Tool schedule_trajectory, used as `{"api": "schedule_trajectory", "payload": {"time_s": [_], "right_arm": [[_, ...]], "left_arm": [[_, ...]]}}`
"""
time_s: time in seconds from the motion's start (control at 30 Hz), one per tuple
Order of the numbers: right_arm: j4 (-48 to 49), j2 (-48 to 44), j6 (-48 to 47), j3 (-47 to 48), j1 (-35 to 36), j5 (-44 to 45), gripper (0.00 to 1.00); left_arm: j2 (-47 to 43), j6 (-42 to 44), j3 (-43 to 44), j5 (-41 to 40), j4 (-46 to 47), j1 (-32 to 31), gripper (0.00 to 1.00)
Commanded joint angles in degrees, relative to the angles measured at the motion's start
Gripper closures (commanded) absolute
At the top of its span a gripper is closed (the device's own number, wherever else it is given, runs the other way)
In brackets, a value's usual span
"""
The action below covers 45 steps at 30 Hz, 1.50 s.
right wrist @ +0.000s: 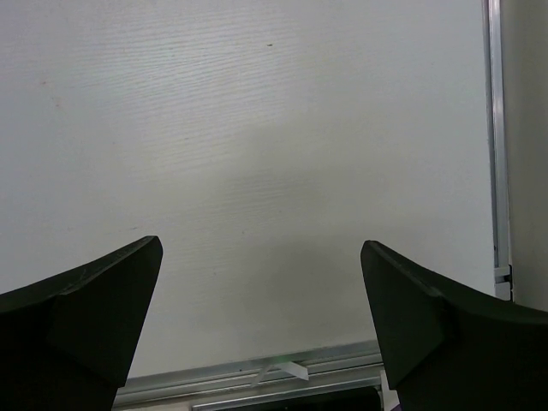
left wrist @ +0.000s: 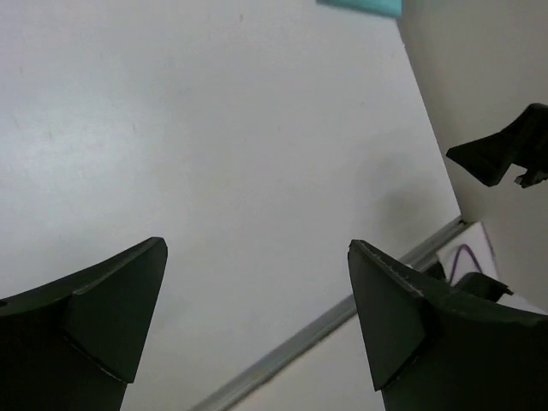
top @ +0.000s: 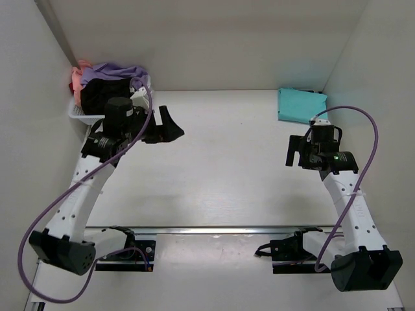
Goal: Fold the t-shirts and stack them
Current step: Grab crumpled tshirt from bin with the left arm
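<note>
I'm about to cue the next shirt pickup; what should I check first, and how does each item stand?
1. Left gripper open, nothing held: ok.
2. Right gripper open, nothing held: ok.
3. Teal t-shirt folded flat at the far right, away from both arms: ok.
4. Lavender t-shirt and black t-shirt heaped in the basket, ready to pick: ok.
5. Table middle bare for folding: ok.
6. Whether one shirt lifts free alone: cannot tell.
</note>
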Motion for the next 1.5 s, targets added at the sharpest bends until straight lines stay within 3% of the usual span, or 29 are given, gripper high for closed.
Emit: {"api": "schedule_trajectory", "payload": {"time_s": [0.0, 0.17, 0.23, 0.37, 0.4, 0.43, 0.47, 0.5, 0.53, 0.57, 0.63, 0.67, 0.7, 0.73, 0.83, 0.93, 1.03, 1.13, 1.37, 1.47], "right_arm": [[0.5, -0.21, -0.39, 0.71, 0.81, -0.14, 0.01], [0.59, 0.32, 3.73, 1.77, 2.21, -3.39, 0.01], [0.06, 0.84, 5.41, 1.95, 4.75, -2.52, 0.0], [-0.64, 2.77, 7.96, 3.7, 10.04, -2.42, 0.01], [-0.56, 2.52, 8.22, 4.31, 10.91, -2.95, 0.01], [-0.9, 3.56, 9.44, 5.63, 11.62, -4.52, 0.0], [-1.52, 4.53, 9.28, 6.34, 12.24, -4.45, 0.01], [-1.78, 4.45, 9.45, 6.6, 12.15, -4.88, 0.01], [-2.13, 4.97, 10.06, 7.04, 12.15, -4.71, 0.01], [-3.01, 5.06, 9.89, 7.31, 12.15, -4.89, 0.0], [-3.01, 4.98, 10.15, 7.05, 11.02, -5.58, 0.01], [-2.84, 5.24, 10.16, 7.13, 9.71, -6.2, 0.01], [-3.19, 5.24, 10.5, 7.13, 8.56, -6.64, 0.01], [-3.19, 5.24, 10.07, 6.52, 7.33, -7.17, 0.01], [-2.93, 6.55, 9.72, 5.9, 5.22, -8.05, 0.01], [-3.63, 9.54, 9.1, 5.55, 3.02, -8.31, 0.01], [-4.07, 12.7, 8.4, 7.39, 2.92, -8.05, 0.0], [-4.42, 15.51, 7.17, 8.45, 3.19, -8.14, 0.01], [-5.56, 20.7, 6.38, 11.96, 5.03, -10.42, 0.01], [-6.26, 22.2, 5.42, 12.49, 5.73, -10.69, 0.01]], "left_arm": [[-10.11, 7.68, 0.17, -6.88, 8.61, -2.18, 0.01], [-24.61, 8.92, -13.11, -18.68, 27.86, 2.37, 0.01], [-22.8, 11.36, -13.66, -22.2, 30.1, 2.47, 0.01], [-10.44, 17.78, -9.18, -26.34, 35.7, 2.3, 0.02], [-5.26, 19.27, -8.12, -27.39, 38.34, 3.52, 0.31], [3.49, 18.77, -1.5, -35.23, 41.93, 3.96, 0.92], [9.41, 16.41, 2.31, -37.57, 42.31, 5.27, 1.0], [15.21, 14.47, 4.87, -37.6, 43.01, 7.37, 0.92], [21.79, 13.5, 10.55, -39.68, 41.71, 7.92, 0.62], [25.25, 12.97, 17.39, -40.92, 40.22, 8.18, 0.49], [38.67, 10.69, 31.04, -43.21, 30.59, 9.42, 0.32], [41.95, 10.07, 40.31, -42.09, 28.54, 10.2, 0.29], [47.47, 9.1, 44.32, -41.03, 25.21, 11.43, 0.25], [52.4, 7.44, 55.23, -39.89, 22.74, 11.87, 0.27], [61.04, 3.49, 65.08, -39.18, 17.99, 14.85, 0.35], [61.77, 0.49, 60.99, -37.6, 19.1, 18.45, 0.36], [59.22, 0.04, 48.87, -37.94, 23.84, 20.05, 0.37], [59.56, 1.62, 45.42, -38.65, 23.77, 20.75, 0.36], [66.05, 5.31, 47.34, -39.18, 21.84, 19.79, 0.28], [72.8, 4.35, 56.36, -37.95, 15.81, 19.79, 0.26]]}}
